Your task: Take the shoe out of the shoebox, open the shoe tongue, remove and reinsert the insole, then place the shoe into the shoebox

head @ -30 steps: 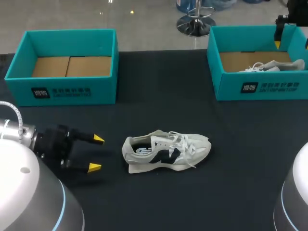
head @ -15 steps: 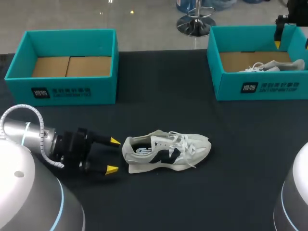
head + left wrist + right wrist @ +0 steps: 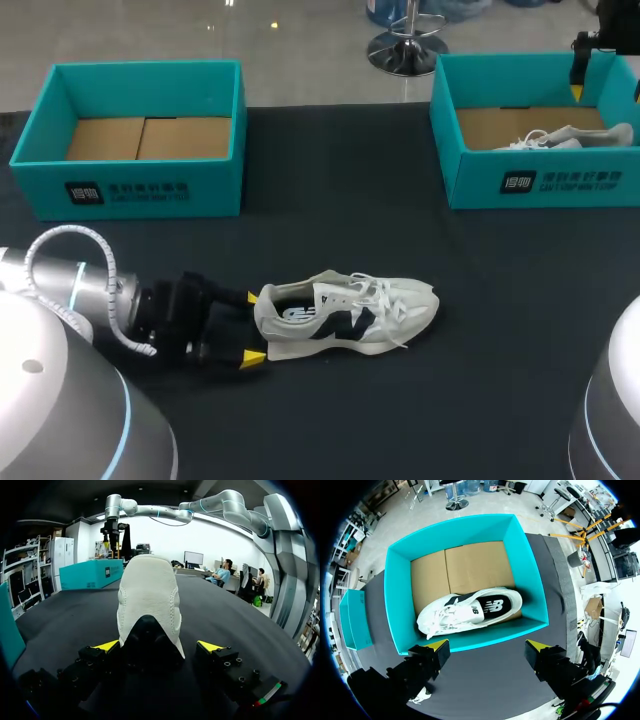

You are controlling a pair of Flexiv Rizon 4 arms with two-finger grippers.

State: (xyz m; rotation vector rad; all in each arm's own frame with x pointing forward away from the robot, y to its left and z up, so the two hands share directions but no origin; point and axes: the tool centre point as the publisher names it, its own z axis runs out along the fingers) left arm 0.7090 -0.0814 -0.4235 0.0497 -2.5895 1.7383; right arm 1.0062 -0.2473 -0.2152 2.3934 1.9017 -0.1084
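A: Status, left side?

B: Left gripper (image 3: 252, 327) is low over the worktop (image 3: 330, 220) and open, with one yellow tip on each side of the shoe's (image 3: 345, 318) heel. In the left wrist view the heel sits between my fingers. One finger shows a clear gap to the heel. The other is very close, and I can't tell if it touches. So no grip.

A: Shoe pose?

B: Upright on its sole, out on the worktop near the middle. The heel points at my left gripper and the toe points to my right. It's white with a dark side logo, and the laces are loose over the tongue. It's well apart from both boxes.

A: Right side?

B: Right gripper (image 3: 486, 647) hangs above the right box (image 3: 540, 180), fingers spread wide, holding nothing. The right wrist view looks straight down into the box. A second shoe (image 3: 470, 611) sits upright on the cardboard floor.

A: Left box?

B: Left box (image 3: 150, 185) is at the far left of the worktop. Only its cardboard floor shows inside.
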